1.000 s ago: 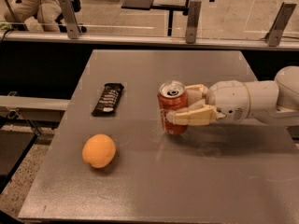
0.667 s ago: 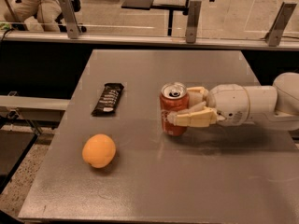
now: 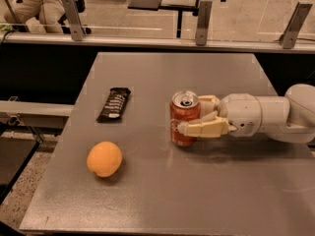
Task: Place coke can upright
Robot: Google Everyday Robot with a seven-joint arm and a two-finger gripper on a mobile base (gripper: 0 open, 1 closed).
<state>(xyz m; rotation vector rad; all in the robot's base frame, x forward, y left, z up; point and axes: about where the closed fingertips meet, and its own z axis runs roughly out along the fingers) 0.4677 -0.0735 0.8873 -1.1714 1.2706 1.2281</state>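
Observation:
The red coke can stands upright on the grey table, silver top with pull tab facing up, right of centre. My gripper reaches in from the right at can height. Its cream fingers sit on either side of the can, one across the front and one behind, opening around it. The white arm runs off the right edge.
A round orange fruit lies at the front left of the table. A flat black snack bar wrapper lies at the left, further back. A railing with metal posts runs behind the table.
My gripper has opened; the can stays upright on the table with the fingers around it, and the arm has shifted only slightly.

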